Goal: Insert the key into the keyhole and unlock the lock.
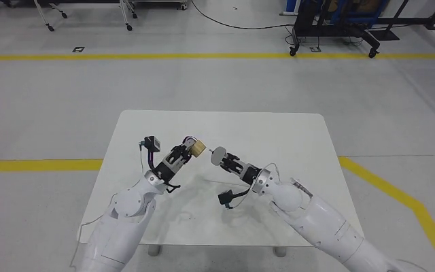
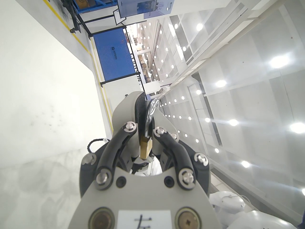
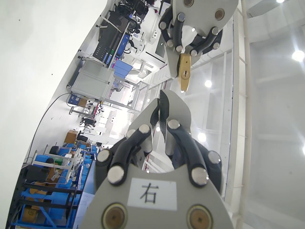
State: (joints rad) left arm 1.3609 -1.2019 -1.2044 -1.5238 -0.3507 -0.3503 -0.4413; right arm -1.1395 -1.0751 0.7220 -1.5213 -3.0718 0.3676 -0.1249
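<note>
Above the white table (image 1: 285, 136), my left gripper (image 1: 191, 149) is shut on a brass padlock (image 1: 198, 147). In the left wrist view the padlock (image 2: 145, 147) sits between the fingers, with silvery metal beyond it. From the right wrist view, the padlock (image 3: 185, 73) sticks out of the left fingers and its keyhole faces this camera. My right gripper (image 1: 216, 156) is shut a short way from the lock, not touching it. A small metal tip of the key (image 1: 210, 151) pokes from it toward the lock. Its black pads (image 3: 164, 110) hide the rest of the key.
Both grippers hang in the air over the middle of the table, facing each other. A yellow floor line (image 1: 47, 164) runs past both sides of the table. Carts and racks (image 1: 340, 24) stand far back on the floor.
</note>
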